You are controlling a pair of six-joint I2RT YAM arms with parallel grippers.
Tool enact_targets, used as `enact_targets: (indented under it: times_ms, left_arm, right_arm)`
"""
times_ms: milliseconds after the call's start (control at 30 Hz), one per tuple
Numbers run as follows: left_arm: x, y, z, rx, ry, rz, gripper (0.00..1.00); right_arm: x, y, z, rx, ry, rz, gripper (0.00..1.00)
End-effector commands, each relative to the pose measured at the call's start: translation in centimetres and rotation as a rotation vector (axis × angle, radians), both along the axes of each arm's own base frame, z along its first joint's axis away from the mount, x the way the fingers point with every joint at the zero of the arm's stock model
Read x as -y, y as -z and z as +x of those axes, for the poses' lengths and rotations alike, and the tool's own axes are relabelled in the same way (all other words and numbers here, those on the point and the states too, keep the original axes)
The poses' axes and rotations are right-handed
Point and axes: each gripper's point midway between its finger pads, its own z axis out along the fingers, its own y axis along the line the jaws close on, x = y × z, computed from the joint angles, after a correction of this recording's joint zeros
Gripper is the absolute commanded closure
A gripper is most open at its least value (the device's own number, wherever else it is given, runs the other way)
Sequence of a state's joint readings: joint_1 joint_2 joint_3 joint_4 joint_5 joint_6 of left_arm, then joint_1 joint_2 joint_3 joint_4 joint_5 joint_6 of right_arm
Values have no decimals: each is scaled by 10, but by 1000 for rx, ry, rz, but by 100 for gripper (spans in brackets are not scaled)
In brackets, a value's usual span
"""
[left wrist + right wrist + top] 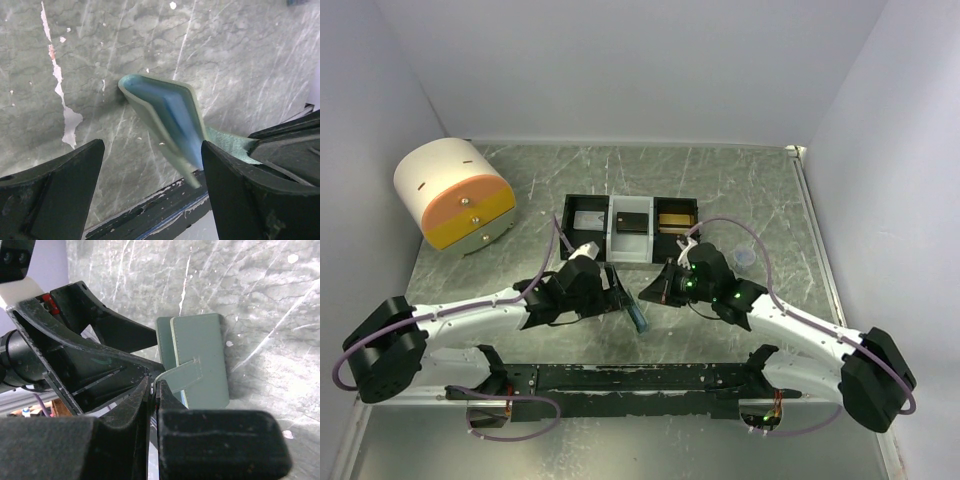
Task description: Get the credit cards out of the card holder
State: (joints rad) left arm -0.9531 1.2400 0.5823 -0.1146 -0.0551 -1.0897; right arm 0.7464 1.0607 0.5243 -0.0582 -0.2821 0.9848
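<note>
Sage-green outside and pale blue inside, the small bifold card holder (165,107) is partly spread and seen edge-on between the fingers of your left end effector (152,147). Those fingers are wide apart, and the holder sits close to the right-hand finger (250,190), well clear of the other. Your right end effector (154,390) has its fingers pressed together on the holder's green strap (182,374), with the holder's flat face just ahead of its tips. The grey marbled counter (240,60) lies behind it. You cannot tell cards from lining among the blue layers.
</note>
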Motion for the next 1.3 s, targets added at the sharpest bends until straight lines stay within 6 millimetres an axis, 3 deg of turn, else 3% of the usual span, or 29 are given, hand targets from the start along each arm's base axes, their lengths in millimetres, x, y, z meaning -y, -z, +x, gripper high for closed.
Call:
enact_targets:
  times_ms: [0,367,733,933,1033,1133,1267]
  left_arm:
    - [8,-21,3,45,-4,-84,9]
    - [-19,-5,4,8,-87,43,15]
    - [-64,-41,17,115,-276,63,12]
    - [-88,-36,19,87,-322,107,11]
    - [-90,-35,19,76,-310,98,11]
    - [-84,-39,21,84,-287,64,11]
    - [-66,-44,22,108,-213,-8,11]
  right_arm:
    - [-10,-20,-2,40,-16,104,100]
    - [-20,-14,-1,27,-61,93,100]
    - [-48,-50,-3,61,-190,222,100]
    - [-52,-59,-13,30,-207,329,100]
    - [-41,-47,-4,-7,-118,285,100]
    - [-15,-19,14,-52,10,186,100]
    - [17,15,18,-149,68,138,100]
